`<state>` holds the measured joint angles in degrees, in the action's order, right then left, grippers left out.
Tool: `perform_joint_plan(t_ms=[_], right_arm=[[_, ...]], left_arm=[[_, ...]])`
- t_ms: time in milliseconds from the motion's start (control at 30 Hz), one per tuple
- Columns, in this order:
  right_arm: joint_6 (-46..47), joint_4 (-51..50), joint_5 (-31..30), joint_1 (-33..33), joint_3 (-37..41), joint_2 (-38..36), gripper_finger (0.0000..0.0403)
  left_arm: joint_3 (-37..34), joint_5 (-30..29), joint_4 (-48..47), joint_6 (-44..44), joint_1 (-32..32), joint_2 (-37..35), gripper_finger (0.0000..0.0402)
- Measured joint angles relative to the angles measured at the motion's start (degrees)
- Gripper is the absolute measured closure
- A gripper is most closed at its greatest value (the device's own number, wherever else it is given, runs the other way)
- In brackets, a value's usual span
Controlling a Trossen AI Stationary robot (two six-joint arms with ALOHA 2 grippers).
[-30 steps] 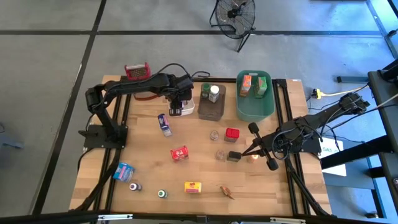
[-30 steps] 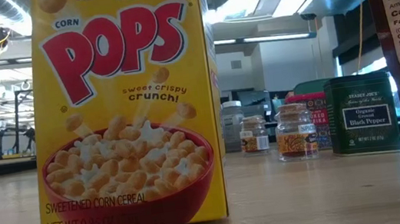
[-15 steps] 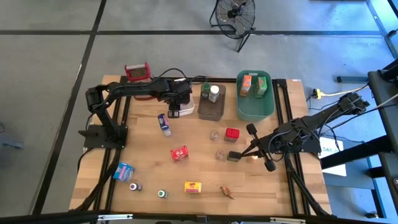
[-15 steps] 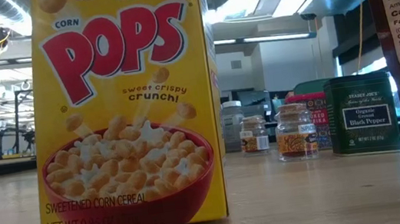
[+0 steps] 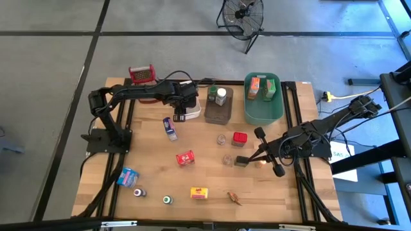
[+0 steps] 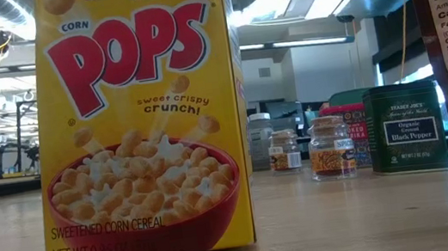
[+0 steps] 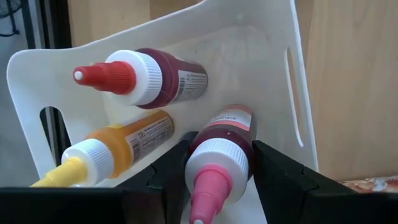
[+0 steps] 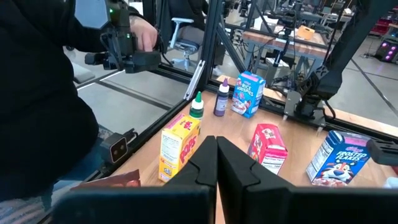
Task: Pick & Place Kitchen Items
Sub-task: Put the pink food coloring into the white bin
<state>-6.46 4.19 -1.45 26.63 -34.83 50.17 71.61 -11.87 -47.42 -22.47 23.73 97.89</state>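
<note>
Overhead, the left pincer [image 5: 185,106] reaches over the white tub [image 5: 190,113] at the far side of the desk [image 5: 205,205]. The right pincer [image 5: 260,154] is held high near the right edge, beside a small dark tin [image 5: 241,161]. The brown tub [image 5: 218,110] holds a couple of bottles and the green tub [image 5: 263,110] two small boxes. Loose on the desk lie a red box [image 5: 185,158], a yellow box [image 5: 199,192], a blue box [image 5: 169,128] and a light blue box [image 5: 128,176], among other small pieces. By that count, roughly a third is sorted and most remains.

From desk level, a yellow cereal box [image 6: 141,119] fills the foreground; a pepper tin [image 6: 406,127] and a spice jar [image 6: 331,147] stand behind. No arm shows.

At the left wrist, the fingers [image 7: 171,180] stand partly open on either side of a pink-capped bottle [image 7: 221,162] standing in the tub, beside a red-capped bottle [image 7: 149,76] and a yellow-capped bottle [image 7: 106,152]. Whether they grip or have let go, I cannot tell.

At the right wrist, the fingers [image 8: 202,165] are pressed together, holding nothing.
</note>
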Motion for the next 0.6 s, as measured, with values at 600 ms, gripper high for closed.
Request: perform_joint_plan(t_ms=[600], right_arm=[[1.4, -0.1, 0.1, 0.0, 0.0, 0.0, 0.0400]], left_arm=[[0.0, 2.2, -0.1, 0.2, 0.0, 0.0, 0.0235]])
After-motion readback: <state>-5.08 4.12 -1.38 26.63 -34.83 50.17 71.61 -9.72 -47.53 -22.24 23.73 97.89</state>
